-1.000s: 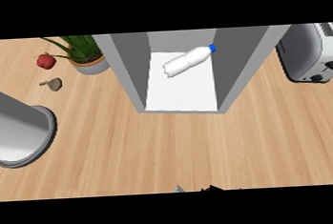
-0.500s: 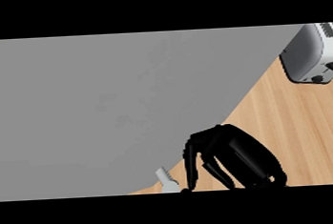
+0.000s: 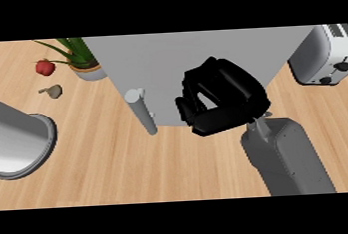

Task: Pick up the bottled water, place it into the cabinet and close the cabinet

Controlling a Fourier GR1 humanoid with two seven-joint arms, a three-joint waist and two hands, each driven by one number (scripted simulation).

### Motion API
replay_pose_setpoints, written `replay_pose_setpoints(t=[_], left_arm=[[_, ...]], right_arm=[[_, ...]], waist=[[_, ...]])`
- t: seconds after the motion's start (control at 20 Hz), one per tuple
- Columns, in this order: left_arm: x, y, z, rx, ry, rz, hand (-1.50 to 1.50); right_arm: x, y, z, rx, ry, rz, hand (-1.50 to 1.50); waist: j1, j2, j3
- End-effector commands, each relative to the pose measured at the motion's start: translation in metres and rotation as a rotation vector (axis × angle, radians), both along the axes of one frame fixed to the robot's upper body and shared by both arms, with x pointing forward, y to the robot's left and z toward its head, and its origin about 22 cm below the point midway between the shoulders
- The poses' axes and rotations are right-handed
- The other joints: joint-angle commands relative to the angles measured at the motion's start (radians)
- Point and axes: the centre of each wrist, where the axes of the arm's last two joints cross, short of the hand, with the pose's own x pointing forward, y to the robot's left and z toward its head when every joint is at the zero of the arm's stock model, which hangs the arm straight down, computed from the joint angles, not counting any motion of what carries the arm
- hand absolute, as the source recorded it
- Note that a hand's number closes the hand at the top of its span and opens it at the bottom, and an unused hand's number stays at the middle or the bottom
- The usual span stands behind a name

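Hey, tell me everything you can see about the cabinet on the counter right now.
The cabinet is a plain, matte grey box standing on the wooden counter, between a potted plant on its left and a toaster on its right. Its flat door faces the view and looks shut or nearly so, hiding the inside. A pale cylindrical handle sticks out at the door's lower left edge. The black right hand, fingers curled, rests against the door's lower right part.

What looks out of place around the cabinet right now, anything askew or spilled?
Nothing stands out. The cabinet shows only its grey door, with the right hand in front of it. The potted plant and toaster stand upright on the counter, and nothing is spilled. The bottled water is out of sight.
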Motion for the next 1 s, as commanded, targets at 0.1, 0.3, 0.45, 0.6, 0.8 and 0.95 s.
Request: replay_pose_setpoints(t=[0.1, 0.3, 0.45, 0.6, 0.8, 0.95], left_arm=[[-0.003, 0.012, 0.005, -0.005, 0.006, 0.019, -1.50], [-0.016, 0.004, 0.006, -0.007, -0.008, -0.010, -1.50], [-0.016, 0.014, 0.002, -0.011, 0.021, -0.004, -1.50], [-0.013, 0.004, 0.002, -0.029, 0.009, -0.013, -1.50], [-0.010, 0.006, 0.008, -0.017, 0.022, -0.035, -1.50], [-0.007, 0.010, 0.002, -0.003, 0.021, -0.015, -1.50]], right_arm=[[0.046, -0.006, 0.011, -0.001, -0.028, 0.024, 1.50], [0.061, 0.017, 0.009, -0.057, -0.035, 0.050, 1.50], [0.061, 0.020, 0.020, -0.051, -0.003, 0.071, 1.50], [0.061, 0.034, 0.031, -0.009, 0.017, 0.089, 1.50], [0.059, 0.043, 0.027, -0.005, 0.026, 0.134, 1.50], [0.058, 0.045, 0.026, -0.017, 0.016, 0.141, 1.50]], waist=[[-0.018, 0.002, 0.001], [0.008, 0.004, 0.000], [-0.004, 0.002, 0.000], [0.003, 0.004, 0.000], [0.008, 0.005, 0.000], [0.001, 0.005, -0.001]])
